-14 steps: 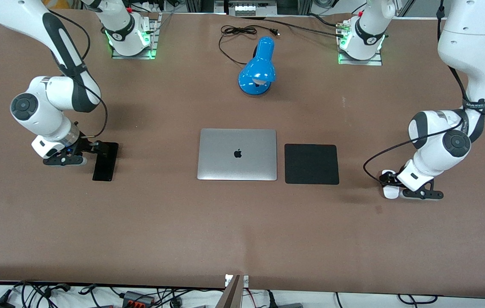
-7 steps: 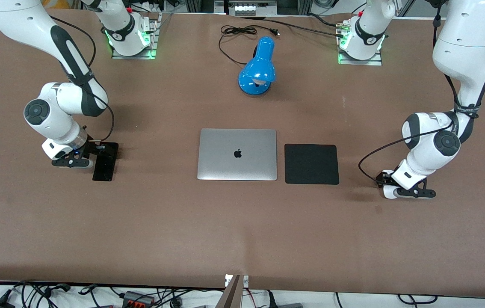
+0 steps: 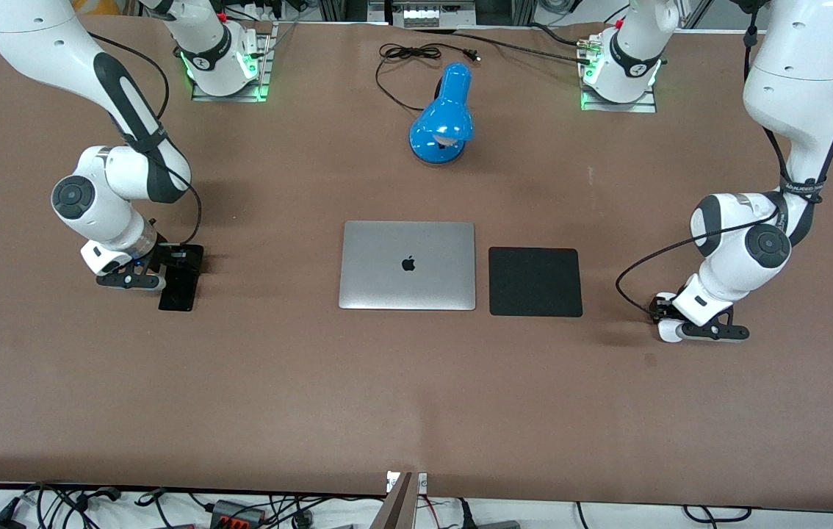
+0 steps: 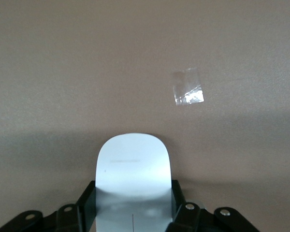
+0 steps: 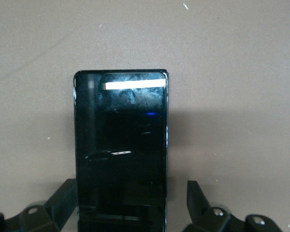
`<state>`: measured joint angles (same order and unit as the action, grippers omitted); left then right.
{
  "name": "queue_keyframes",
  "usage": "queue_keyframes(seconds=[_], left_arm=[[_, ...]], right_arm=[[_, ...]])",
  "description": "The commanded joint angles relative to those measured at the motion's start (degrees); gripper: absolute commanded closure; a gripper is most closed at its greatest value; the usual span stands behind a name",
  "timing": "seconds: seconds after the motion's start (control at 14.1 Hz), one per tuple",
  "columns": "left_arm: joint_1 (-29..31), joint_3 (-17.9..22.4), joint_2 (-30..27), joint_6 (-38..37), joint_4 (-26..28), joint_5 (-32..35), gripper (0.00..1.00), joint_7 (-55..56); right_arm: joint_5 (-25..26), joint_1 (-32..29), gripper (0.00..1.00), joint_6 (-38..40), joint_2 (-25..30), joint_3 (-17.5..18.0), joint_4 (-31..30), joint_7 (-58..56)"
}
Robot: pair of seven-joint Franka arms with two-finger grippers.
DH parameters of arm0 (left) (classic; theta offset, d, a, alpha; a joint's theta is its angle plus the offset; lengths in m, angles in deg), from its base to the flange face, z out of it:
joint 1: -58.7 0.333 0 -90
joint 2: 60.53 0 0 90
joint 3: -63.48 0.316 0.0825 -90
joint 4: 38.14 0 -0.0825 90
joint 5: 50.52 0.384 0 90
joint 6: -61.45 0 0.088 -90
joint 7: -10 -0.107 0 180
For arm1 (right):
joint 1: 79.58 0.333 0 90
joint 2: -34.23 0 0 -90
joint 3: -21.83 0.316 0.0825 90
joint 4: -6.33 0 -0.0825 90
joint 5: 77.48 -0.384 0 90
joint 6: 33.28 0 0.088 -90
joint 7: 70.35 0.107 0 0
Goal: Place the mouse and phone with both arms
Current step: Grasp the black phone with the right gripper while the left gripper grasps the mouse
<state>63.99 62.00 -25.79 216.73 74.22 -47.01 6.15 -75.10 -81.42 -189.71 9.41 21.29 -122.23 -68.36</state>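
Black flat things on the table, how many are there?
2. The phone lies toward the right arm's end, under the right gripper. The square mouse pad lies beside the laptop, toward the left arm's end. None seems hidden.

The laptop sits mid-table with the mouse pad just beside it, toward the left arm's end. The lamp is farther back. The phone and the mouse lie at the table's two ends.

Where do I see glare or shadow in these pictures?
Right wrist view: a bright white bar of glare near one end of the phone. Left wrist view: a shiny clear scrap on the table, and the mouse darkens near the left gripper. Front view: soft shadows under both arms.
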Motion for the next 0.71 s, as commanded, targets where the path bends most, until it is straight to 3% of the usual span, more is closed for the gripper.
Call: queue_keyframes(seconds=[0.0,0.21,0.64], left_arm=[[0.3,-0.2,-1.4,0.1,-0.1,1.0,0.57,-0.5],[0.1,-0.2,-4.8,-5.5,-1.6,1.1,0.57,-0.4],[-1.9,-1.1,-9.3,-36.6,-18.6,1.1,0.57,-0.1]], right_arm=[[-0.2,0.3,0.00,-0.8,-0.5,0.1,-0.2,-0.5],[-0.1,0.5,0.00,-0.7,-0.1,0.4,0.2,-0.7],[0.1,0.7,0.00,-0.8,-0.6,0.5,0.3,-0.7]])
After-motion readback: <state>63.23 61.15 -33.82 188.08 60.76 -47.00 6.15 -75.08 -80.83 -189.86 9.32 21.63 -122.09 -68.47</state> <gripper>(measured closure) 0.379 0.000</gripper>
